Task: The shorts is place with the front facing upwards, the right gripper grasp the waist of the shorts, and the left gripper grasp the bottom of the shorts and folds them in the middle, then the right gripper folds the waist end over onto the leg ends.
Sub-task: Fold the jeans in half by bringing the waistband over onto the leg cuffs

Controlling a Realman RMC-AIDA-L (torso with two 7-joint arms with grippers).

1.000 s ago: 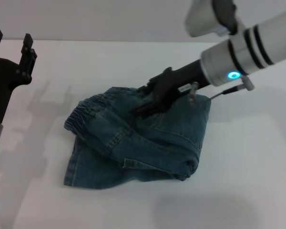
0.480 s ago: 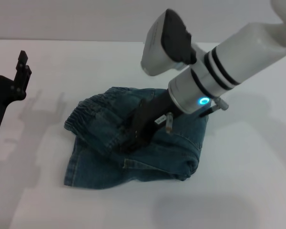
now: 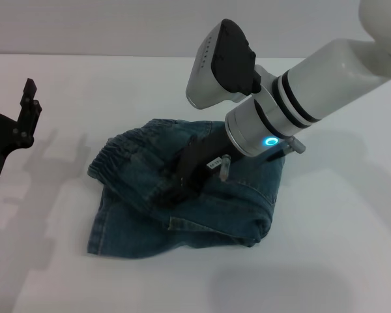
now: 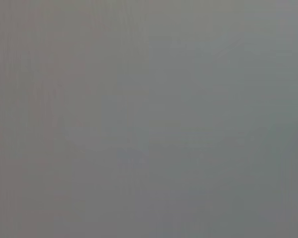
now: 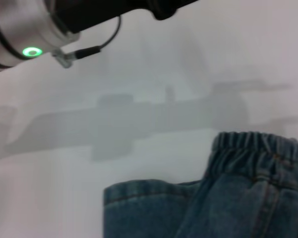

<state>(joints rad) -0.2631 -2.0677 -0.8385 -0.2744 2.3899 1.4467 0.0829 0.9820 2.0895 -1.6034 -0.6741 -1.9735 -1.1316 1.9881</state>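
Head view, near to far: the denim shorts (image 3: 182, 195) lie crumpled and partly folded on the white table (image 3: 326, 248), roughly centre. The nearest edge is a flat stitched hem, the leg ends (image 3: 117, 244), lying on the table at the near left of the heap. A folded layer of denim with a visible seam runs across the middle of the heap. The ruffled elastic waist (image 3: 114, 156) sits at the far left of the heap, on top of the lower layer. The right gripper (image 3: 176, 189) comes in from the far right, angled down and to the left, with its black fingers pressed into the denim near the middle of the heap; whether they pinch cloth or merely rest on it, I cannot tell, as the fingertips are lost against the dark fabric. Cyan light lit on its wrist ring. The left gripper (image 3: 10, 98) is at the far left edge, raised above the table, well apart from the shorts, fingers spread and holding nothing. Right wrist view shows the elastic waist (image 5: 260, 146) and a hem edge (image 5: 149, 191) lying on the table, with the other arm's green light beyond. Left wrist view: uniform grey, nothing discernible.
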